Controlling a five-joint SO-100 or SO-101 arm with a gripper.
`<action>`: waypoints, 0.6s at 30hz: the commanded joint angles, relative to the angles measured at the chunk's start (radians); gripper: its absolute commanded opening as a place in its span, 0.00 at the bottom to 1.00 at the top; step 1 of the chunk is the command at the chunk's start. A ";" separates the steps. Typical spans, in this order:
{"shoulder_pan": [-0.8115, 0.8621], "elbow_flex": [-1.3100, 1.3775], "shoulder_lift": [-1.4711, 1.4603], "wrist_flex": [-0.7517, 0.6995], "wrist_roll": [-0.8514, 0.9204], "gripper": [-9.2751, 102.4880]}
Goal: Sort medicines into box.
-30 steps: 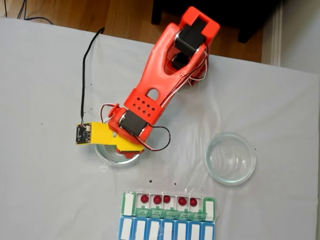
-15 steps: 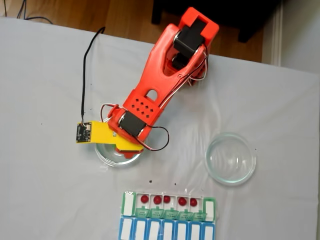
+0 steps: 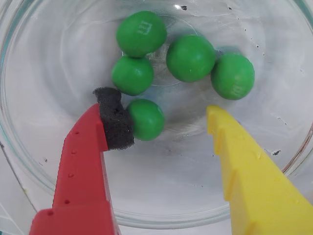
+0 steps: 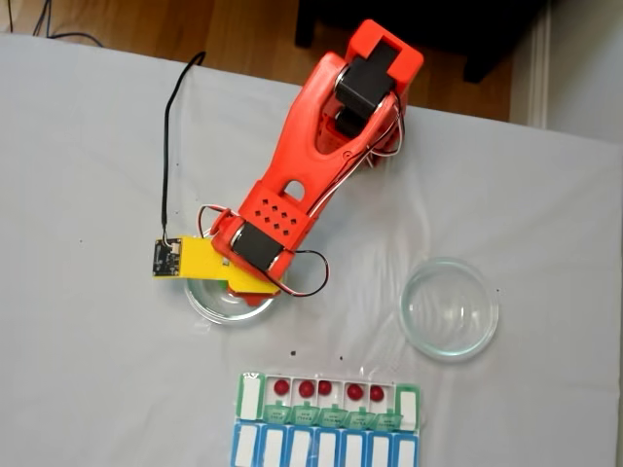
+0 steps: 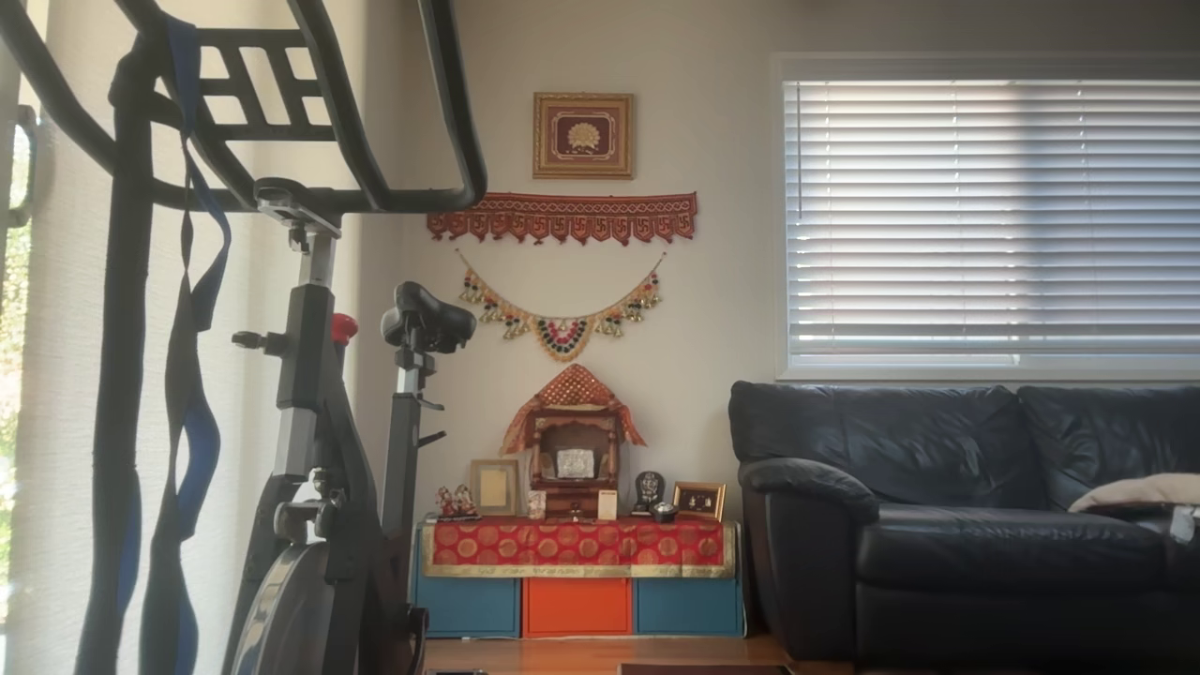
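In the wrist view the claw hangs inside a round glass dish, spread wide and gripping nothing. Its red finger, tipped with a black foam pad, sits on the left of that view, and the yellow finger on the right. Five green medicines lie on the dish floor: one rests against the foam pad, between the two fingers but well apart from the yellow one, while the other four cluster farther up the view, one marked with a small white "m". In the fixed view the orange arm reaches down across the white-covered tabletop, and its yellow wrist part covers much of that same dish at left of centre. A second glass dish stands well apart to the right. Near the bottom edge lies the box, its green-lidded row holding five dark red medicines in the open white compartments, with a blue-lidded row touching it just below. The other view looks into a room with an exercise bike, a black leather sofa under a blinded window, and a small decorated shrine against the wall.
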State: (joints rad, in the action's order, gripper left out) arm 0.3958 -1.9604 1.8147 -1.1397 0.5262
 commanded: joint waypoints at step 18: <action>-0.041 0.015 0.003 0.040 -0.012 0.31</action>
State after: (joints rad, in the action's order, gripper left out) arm 0.3912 -1.9604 1.8070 -1.1152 0.5170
